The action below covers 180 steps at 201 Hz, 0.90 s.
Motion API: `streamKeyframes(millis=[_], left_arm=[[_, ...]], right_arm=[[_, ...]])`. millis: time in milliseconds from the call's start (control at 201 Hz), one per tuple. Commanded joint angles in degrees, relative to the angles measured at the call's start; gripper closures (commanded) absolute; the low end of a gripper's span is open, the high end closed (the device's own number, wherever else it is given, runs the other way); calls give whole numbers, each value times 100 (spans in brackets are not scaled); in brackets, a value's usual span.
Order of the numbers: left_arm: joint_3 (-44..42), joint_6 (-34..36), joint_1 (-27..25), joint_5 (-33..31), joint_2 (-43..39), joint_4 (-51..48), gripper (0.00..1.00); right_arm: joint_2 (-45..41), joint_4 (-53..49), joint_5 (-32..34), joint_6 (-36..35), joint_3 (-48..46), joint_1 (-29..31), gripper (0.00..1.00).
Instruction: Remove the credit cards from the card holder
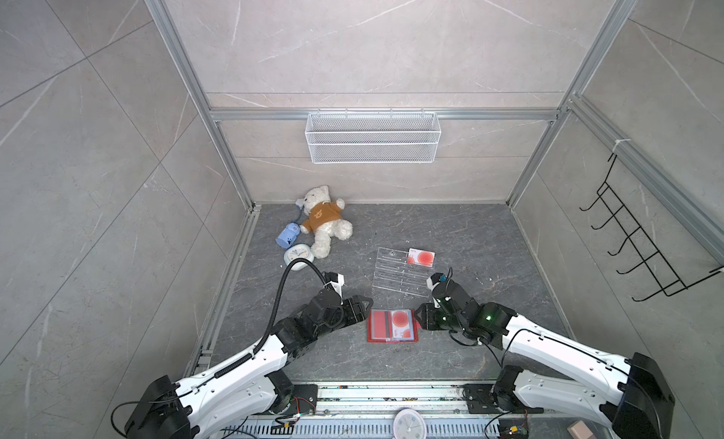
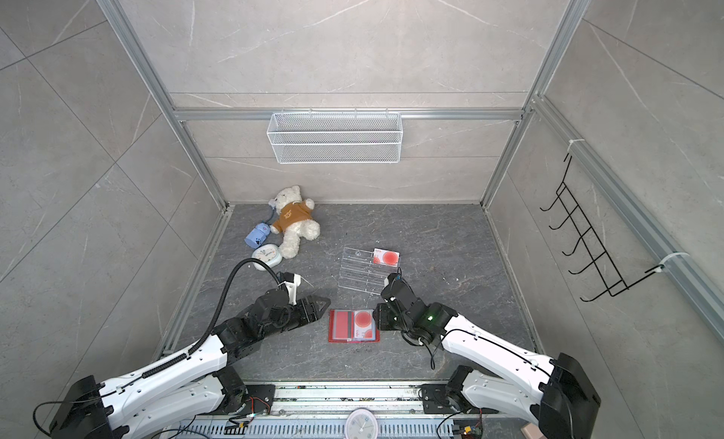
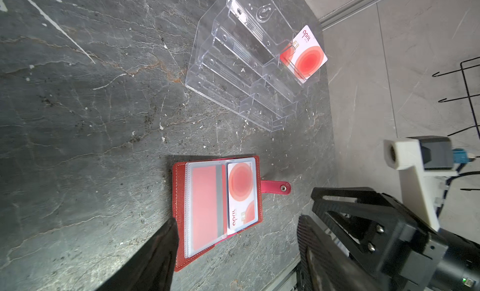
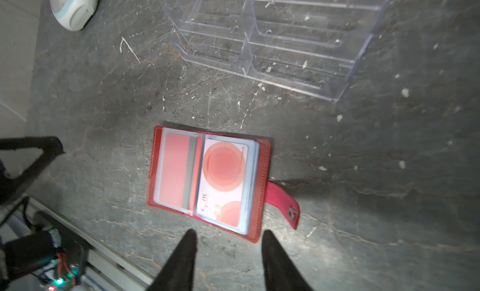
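Grey stone tabletop (image 1: 450, 229): card holder (image 4: 262, 172) open, credit cards (image 4: 223, 170) sleeved; left gripper (image 1: 366, 301) wide, right gripper (image 4: 228, 233) narrower, both empty; extraction pending, probably needing a rim pinch.

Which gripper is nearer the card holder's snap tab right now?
Right. The right gripper hovers close to the snap tab, at that edge of the card holder. The left gripper is off the opposite edge, with the open holder lying between.
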Motion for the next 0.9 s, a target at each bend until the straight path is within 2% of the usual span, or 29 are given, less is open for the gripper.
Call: streamKeyframes(millis=[0, 229, 343, 682, 891], left_arm=[[134, -14, -22, 62, 40, 309, 25], [-116, -557, -135, 504, 620, 1279, 26], [-102, -761, -261, 779, 1085, 1729, 28], [-60, -1408, -618, 1356, 2435, 2864, 49], [-147, -1710, -738, 1338, 2923, 3277, 53]], right_arm=[[225, 475, -424, 40, -126, -77, 69], [670, 992, -797, 155, -342, -265, 92], [879, 1237, -923, 194, -441, -323, 98], [1368, 1736, -1104, 241, -641, -380, 100], [1514, 1843, -1055, 274, -740, -390, 100]])
